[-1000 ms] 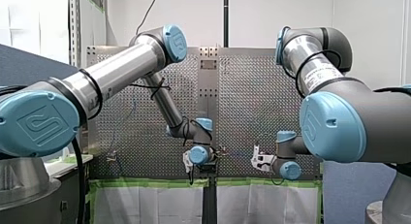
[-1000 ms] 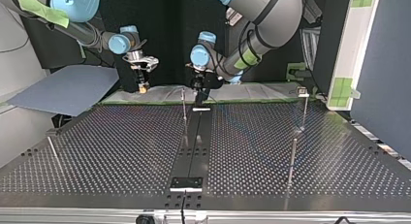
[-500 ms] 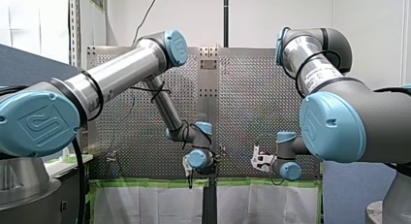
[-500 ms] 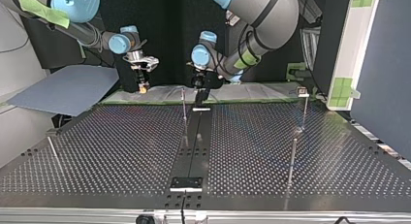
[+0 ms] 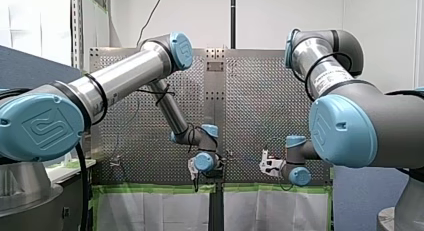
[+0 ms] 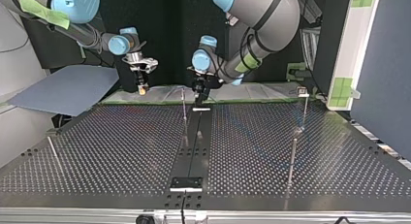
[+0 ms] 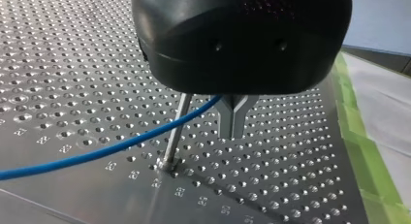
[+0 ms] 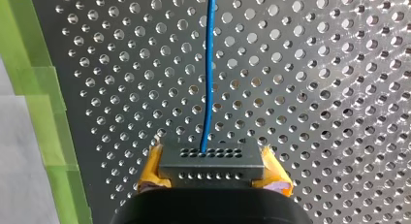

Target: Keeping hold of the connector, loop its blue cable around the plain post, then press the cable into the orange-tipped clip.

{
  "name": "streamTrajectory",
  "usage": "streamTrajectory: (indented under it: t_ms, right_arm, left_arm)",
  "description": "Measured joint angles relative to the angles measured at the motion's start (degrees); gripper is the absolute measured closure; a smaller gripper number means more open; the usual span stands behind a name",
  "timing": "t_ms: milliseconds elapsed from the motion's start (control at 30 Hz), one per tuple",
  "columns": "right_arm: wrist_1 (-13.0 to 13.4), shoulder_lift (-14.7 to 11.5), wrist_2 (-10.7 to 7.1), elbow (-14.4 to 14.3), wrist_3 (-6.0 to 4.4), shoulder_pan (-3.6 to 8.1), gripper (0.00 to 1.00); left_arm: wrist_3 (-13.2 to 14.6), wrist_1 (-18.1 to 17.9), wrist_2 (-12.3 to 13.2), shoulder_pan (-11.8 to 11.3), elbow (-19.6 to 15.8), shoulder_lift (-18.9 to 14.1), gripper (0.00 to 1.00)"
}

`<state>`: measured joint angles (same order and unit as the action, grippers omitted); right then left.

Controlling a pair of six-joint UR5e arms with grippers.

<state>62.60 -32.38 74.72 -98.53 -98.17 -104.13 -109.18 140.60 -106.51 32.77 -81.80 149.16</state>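
1. My right end effector (image 8: 213,173) is clamped on the dark grey rectangular connector with rows of small holes (image 8: 212,156). Its yellow pads (image 8: 151,173) press against the connector's two short sides.
2. The thin blue cable (image 8: 209,64) leaves the middle of the connector's front face. It runs straight ahead of the end effector, in front of the upright perforated metal panel (image 8: 315,88).
3. A strip of green tape (image 8: 43,112) borders the panel beside this end effector.
4. In the top view my right end effector hangs at the far edge of the panel, left of the centre strip. My left end effector (image 6: 199,95) hangs just beside the thin bare metal post (image 6: 184,112), near the middle of that edge.
5. In the left wrist view my left end effector's two metal fingers (image 7: 235,132) meet at their tips, forming a narrow fork under the black housing.
6. There the blue cable comes in from the side, crosses in front of the post's upper part and goes out of sight under the housing at the fork. I cannot tell whether the fingers pinch it.
7. The post stands slightly tilted in the picture, its foot set in the panel just beside the closed fingertips.
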Motion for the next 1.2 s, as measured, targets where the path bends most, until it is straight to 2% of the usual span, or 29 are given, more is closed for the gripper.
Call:
streamTrajectory:
  t_ms: [100, 267, 333, 500, 800, 1200]
  right_arm:
    - [-0.8, 0.9, 0.0, 1.2, 0.24, 0.01, 1.0]
    - [-2.9, 2.9, 0.82, 3.4, 1.84, 0.1, 1.0]
    - [-3.5, 3.2, 1.06, 4.1, 2.18, 0.2, 1.0]
    - [-4.2, 3.4, 1.14, 5.3, 2.22, 0.46, 1.0]
    - [-7.0, 3.5, 1.26, 8.7, 2.32, 0.55, 1.0]
    - [-7.4, 3.5, 1.15, 10.1, 2.1, 0.58, 1.0]
  left_arm:
    - [0.1, 0.1, 0.2, -0.3, 0.4, 0.0, 1.0]
    - [0.3, 0.2, 0.4, -1.0, 0.7, 0.0, 1.0]
    - [0.3, 0.2, 0.6, -1.2, 0.8, 0.0, 1.0]
    - [0.3, 0.2, 0.8, -1.8, 1.2, 0.0, 1.0]
    - [0.5, 0.2, 0.8, -2.4, 1.7, 0.0, 1.0]
    - [0.6, 0.7, 0.8, -2.5, 3.0, 0.0, 1.0]
